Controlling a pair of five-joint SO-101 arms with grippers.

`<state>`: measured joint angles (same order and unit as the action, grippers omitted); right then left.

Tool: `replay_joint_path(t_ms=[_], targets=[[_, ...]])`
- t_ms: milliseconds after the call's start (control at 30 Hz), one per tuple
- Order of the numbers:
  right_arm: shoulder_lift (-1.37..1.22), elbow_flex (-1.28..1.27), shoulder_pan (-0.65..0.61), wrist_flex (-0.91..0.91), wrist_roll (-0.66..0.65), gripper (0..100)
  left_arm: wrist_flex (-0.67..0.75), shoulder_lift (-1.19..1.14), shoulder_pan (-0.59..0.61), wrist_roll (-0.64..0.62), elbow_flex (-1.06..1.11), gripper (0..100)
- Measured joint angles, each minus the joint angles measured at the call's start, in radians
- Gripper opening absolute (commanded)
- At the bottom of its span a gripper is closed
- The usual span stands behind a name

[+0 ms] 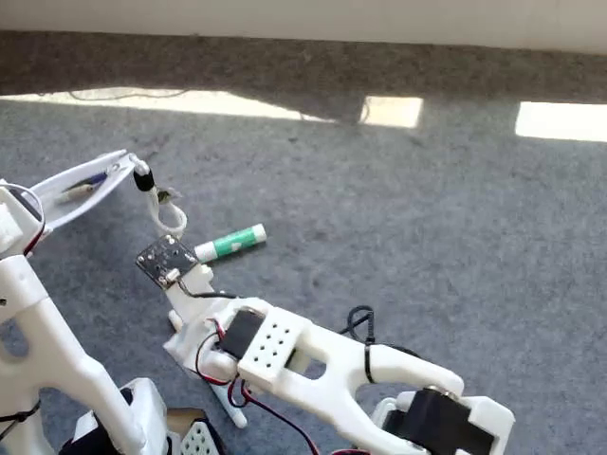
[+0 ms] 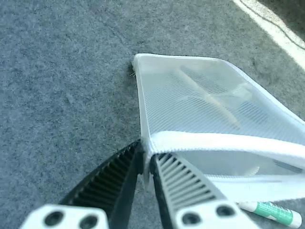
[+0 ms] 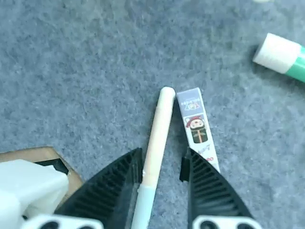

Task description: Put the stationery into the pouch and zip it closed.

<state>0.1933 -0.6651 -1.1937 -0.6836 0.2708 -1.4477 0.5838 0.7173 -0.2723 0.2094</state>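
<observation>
My left gripper (image 2: pixel 147 164) is shut on the rim of the clear mesh pouch (image 2: pixel 205 105), which holds a few items that show through its side. The high view has the pouch (image 1: pixel 83 187) raised at the far left, mouth toward the middle. My right gripper (image 3: pixel 162 160) is open and low over the carpet, its fingers either side of a cream pen (image 3: pixel 153 136). A small printed stationery box (image 3: pixel 196 124) lies right beside the pen, just outside one finger. A green and white glue stick (image 1: pixel 230 243) (image 3: pixel 281 57) (image 2: pixel 271 212) lies on the carpet near the pouch.
Grey carpet (image 1: pixel 427 237) covers the whole work area, with sunlit patches (image 1: pixel 560 120) along the far edge. A brown flat piece (image 3: pixel 40 155) lies close to my right gripper. The right arm's body (image 1: pixel 313 365) spans the near middle.
</observation>
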Motion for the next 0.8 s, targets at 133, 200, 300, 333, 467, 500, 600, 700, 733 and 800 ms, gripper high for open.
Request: replay_joint_path(t_ms=[133,200,300,333,467,500,600,700,733,800], targets=[[-0.034,0.002,-0.005,0.055,0.014,13.0,0.0,0.0,0.0,0.0,0.0,1],[-0.054,0.002,-0.005,0.078,0.017,13.0,0.0,0.0,0.0,0.0,0.0,1],[-0.104,0.002,-0.015,0.12,0.017,13.0,0.002,0.0,0.0,0.0,0.0,1],[-0.124,0.002,-0.021,0.132,0.017,13.0,0.002,0.0,0.0,0.0,0.0,1],[-0.195,0.025,-0.031,0.169,0.017,10.4,0.002,0.0,0.0,0.0,0.0,1],[-0.206,0.04,-0.031,0.17,0.017,8.4,0.002,0.0,0.0,0.0,0.0,1],[-0.233,0.075,-0.031,0.176,0.017,3.3,0.002,0.0,0.0,0.0,0.0,1],[-0.261,0.087,-0.031,0.176,0.017,2.6,0.002,0.0,0.0,0.0,0.0,1],[-0.269,0.087,-0.031,0.176,0.017,2.6,0.002,0.0,0.0,0.0,0.0,1],[-0.284,0.1,-0.029,0.166,-0.008,3.2,0.002,0.0,0.0,0.0,0.0,1]])
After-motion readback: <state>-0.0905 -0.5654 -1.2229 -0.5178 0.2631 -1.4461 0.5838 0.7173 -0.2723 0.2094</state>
